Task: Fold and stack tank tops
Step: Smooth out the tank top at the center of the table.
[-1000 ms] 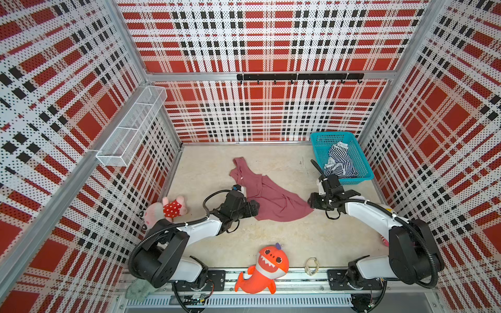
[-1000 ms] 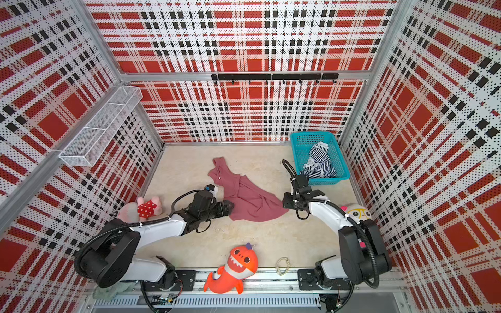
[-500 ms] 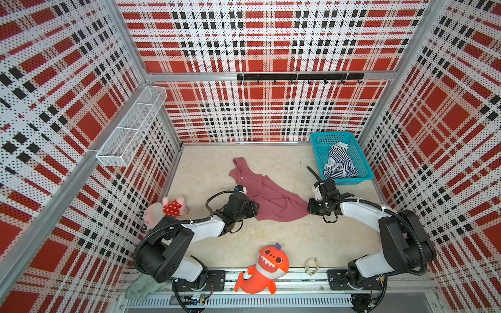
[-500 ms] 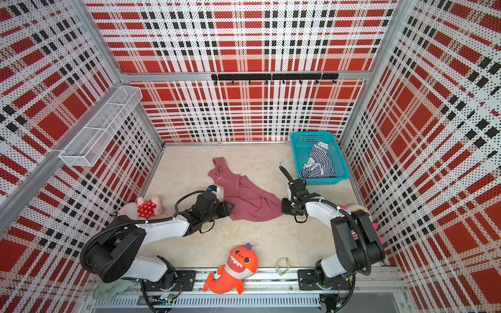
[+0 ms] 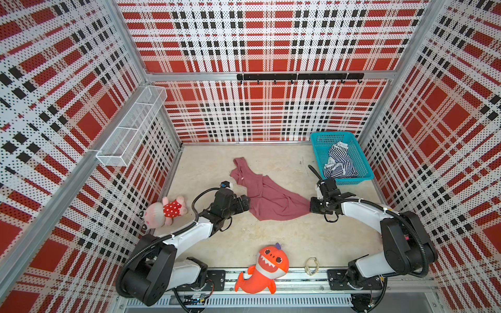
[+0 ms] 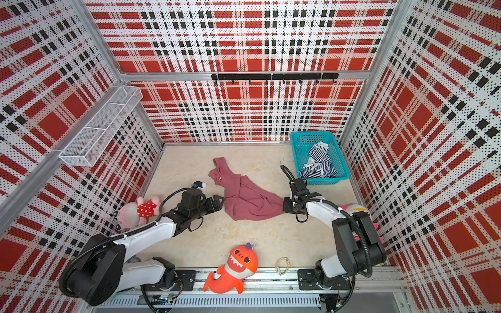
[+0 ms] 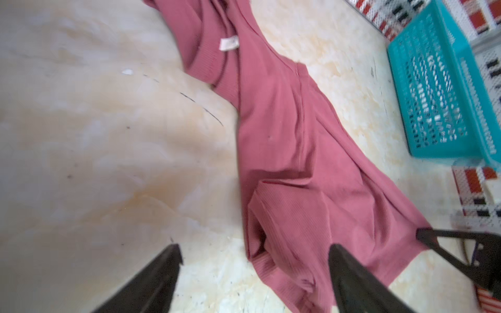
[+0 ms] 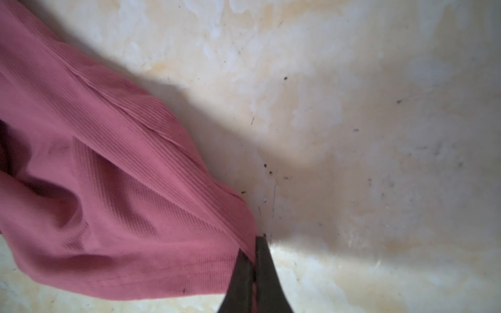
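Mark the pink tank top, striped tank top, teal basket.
pink tank top (image 5: 271, 200): in a top view, mid body.
striped tank top (image 5: 340, 164): in a top view, crumpled middle.
teal basket (image 5: 318, 151): in a top view, side wall.

Nothing legible shows anywhere: no words, brands, numbers or signs. The only label is a small white tag (image 7: 228, 44) sewn inside the neckline of the maroon-pink tank top (image 7: 284, 151). It looks blurred and blank in the left wrist view, and is only a pale speck in both top views.
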{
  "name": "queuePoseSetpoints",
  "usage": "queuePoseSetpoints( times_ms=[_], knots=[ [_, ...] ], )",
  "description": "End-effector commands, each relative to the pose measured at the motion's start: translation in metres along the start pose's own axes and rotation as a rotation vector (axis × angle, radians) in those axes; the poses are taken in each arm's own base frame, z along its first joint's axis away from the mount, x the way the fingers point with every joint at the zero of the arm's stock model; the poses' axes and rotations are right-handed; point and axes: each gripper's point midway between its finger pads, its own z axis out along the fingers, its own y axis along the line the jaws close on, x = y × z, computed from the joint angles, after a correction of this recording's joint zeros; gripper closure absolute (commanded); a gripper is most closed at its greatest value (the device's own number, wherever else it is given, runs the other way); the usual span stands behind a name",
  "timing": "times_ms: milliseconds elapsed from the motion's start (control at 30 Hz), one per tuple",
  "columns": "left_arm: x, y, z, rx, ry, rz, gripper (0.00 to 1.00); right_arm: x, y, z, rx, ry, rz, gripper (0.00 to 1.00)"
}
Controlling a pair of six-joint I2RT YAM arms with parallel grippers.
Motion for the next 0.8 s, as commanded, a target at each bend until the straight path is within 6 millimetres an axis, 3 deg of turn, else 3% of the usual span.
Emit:
queuePoseSetpoints(
  times_ms=[0, 67, 167, 300, 433, 633, 767],
  knots=[
    [0.021, 0.009, -0.002, 0.021, 0.047, -0.034, 0.33, -0.005, -0.003, -0.002, 0.017, -0.011, 0.006, 1.00],
    [0.031, 0.005, 0.001, 0.055, 0.069, -0.053, 0.47, -0.005, -0.003, -0.002, 0.017, -0.009, 0.005, 1.00],
    [0.046, -0.002, 0.004, 0.092, 0.101, -0.055, 0.59, -0.004, -0.003, -0.002, 0.018, -0.007, 0.005, 1.00],
    [0.051, -0.011, 0.008, 0.129, 0.106, -0.052, 0.57, -0.004, -0.003, -0.002, 0.016, -0.007, 0.005, 1.00],
    [0.049, -0.020, 0.013, 0.151, 0.107, -0.034, 0.46, -0.003, -0.003, -0.001, 0.018, -0.005, 0.005, 1.00],
    [0.048, -0.020, 0.026, 0.131, 0.122, -0.009, 0.46, -0.001, -0.002, -0.001, 0.006, -0.001, 0.007, 1.00],
    [0.044, -0.027, 0.034, 0.148, 0.119, -0.004, 0.49, 0.001, 0.011, -0.002, -0.063, 0.001, 0.004, 1.00]
  ],
)
